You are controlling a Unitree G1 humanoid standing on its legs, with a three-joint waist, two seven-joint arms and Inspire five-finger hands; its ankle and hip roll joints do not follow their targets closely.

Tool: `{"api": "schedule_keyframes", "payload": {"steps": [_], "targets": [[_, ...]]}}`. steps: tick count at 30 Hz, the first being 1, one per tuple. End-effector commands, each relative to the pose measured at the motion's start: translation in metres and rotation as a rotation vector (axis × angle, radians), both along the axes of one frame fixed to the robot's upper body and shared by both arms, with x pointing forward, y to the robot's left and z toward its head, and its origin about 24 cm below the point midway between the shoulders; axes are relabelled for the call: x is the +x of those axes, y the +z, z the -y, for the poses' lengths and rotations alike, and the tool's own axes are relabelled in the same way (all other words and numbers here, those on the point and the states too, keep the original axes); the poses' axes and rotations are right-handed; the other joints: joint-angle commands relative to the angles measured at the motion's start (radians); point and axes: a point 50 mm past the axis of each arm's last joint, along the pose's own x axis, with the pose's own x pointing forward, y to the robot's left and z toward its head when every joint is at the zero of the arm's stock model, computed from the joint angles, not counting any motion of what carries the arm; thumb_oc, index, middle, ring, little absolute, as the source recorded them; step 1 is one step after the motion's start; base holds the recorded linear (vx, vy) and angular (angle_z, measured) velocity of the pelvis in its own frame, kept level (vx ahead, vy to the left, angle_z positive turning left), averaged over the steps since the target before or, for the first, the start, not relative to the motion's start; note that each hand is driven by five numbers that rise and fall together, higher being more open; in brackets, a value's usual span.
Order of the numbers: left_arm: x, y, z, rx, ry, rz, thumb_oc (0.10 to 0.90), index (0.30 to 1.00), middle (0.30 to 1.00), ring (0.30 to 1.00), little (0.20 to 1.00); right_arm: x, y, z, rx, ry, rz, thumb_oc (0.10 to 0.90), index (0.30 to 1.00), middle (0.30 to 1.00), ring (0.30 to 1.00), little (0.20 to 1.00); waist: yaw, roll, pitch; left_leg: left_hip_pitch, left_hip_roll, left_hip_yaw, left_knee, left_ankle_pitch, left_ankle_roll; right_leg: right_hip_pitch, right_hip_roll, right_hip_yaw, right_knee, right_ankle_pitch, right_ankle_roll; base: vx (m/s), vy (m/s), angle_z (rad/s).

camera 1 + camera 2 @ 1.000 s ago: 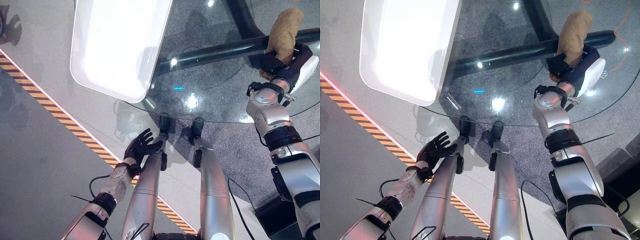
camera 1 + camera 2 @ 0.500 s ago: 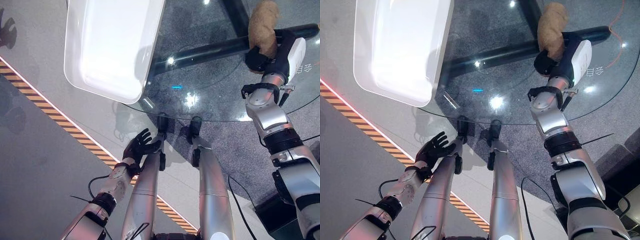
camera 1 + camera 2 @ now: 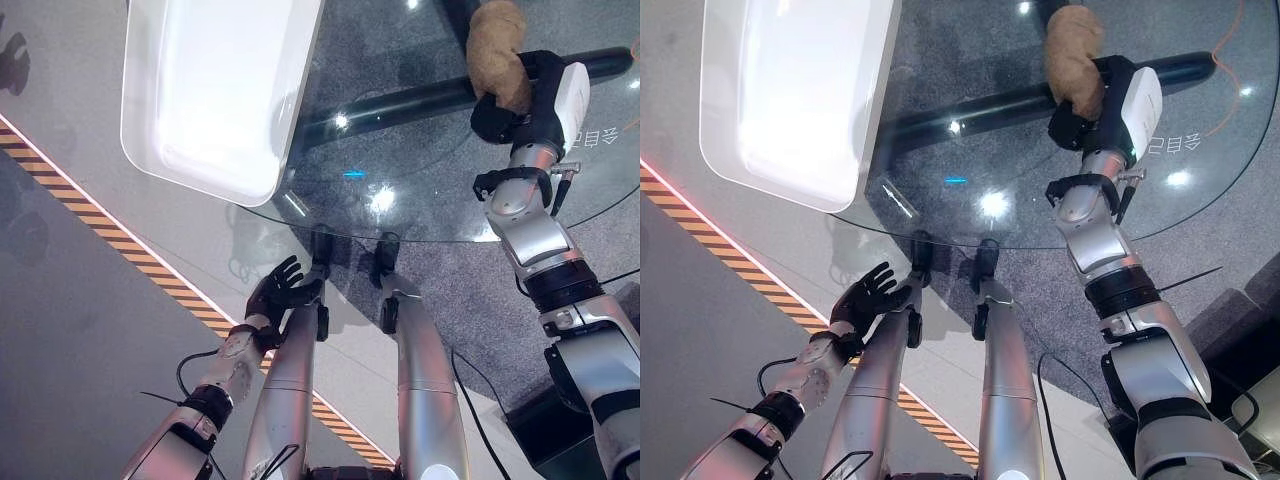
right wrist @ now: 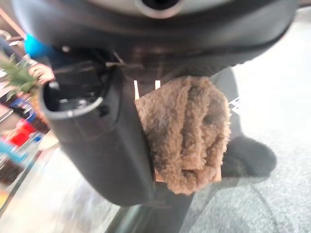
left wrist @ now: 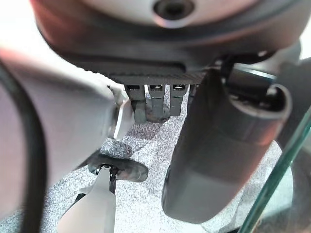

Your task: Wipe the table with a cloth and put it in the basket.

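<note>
The brown cloth [image 3: 497, 52] is held bunched in the right hand [image 3: 515, 112] over the glass table [image 3: 420, 190], evidently for wiping. The white basket [image 3: 220, 90] waits alongside; the left hand [image 3: 280, 295] hangs relaxed, fingers spread.

The white basket [image 3: 215, 90] runs off the far edge. The brown cloth [image 4: 187, 133] hides the right hand's [image 3: 500, 115] fingers (its far end is cut off too).

A showroom or lab floor – hazard-striped tape [image 3: 150, 262], grey carpet, round glass table [image 3: 420, 190].
</note>
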Motion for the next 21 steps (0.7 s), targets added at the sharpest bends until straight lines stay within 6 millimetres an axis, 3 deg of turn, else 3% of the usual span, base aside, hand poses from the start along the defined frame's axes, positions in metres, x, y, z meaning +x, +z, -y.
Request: {"api": "schedule_keyframes", "payload": {"steps": [1, 10, 21], "targets": [[-0.033, -0.032, 0.032, -0.006, -0.111, -0.115, 0.800, 0.900, 0.900, 0.900, 0.900, -0.013, -0.047, -0.090, -0.182, 0.458, -0.182, 0.100, 0.300, 0.300, 0.300, 0.200, 0.036, 0.012, -0.017, -0.033, -0.055, -0.001, 0.133, -0.113, 0.055, -0.002, 0.007, 0.013, -0.159, 0.137, 0.083, 0.00, 0.000, 0.00], [-0.031, -0.030, 0.033, 0.000, -0.116, -0.112, 0.800, 0.900, 0.900, 0.900, 0.900, -0.024, -0.062, -0.110, -0.275, 0.583, -0.257, 0.100, 0.300, 0.300, 0.300, 0.200, 0.033, 0.010, -0.017, -0.037, -0.054, 0.001, 0.133, -0.108, 0.052, -0.009, 0.004, 0.008, -0.152, 0.134, 0.083, 0.00, -0.004, 0.03], [-0.028, -0.028, 0.032, 0.006, -0.116, -0.119, 0.800, 0.900, 0.900, 0.900, 0.900, -0.025, -0.067, -0.106, -0.250, 0.593, -0.278, 0.100, 0.300, 0.300, 0.300, 0.200, 0.030, 0.005, -0.017, -0.039, -0.052, 0.005, 0.140, -0.109, 0.052, -0.011, 0.002, 0.008, -0.151, 0.136, 0.085, 0.00, -0.001, 0.02]]}}
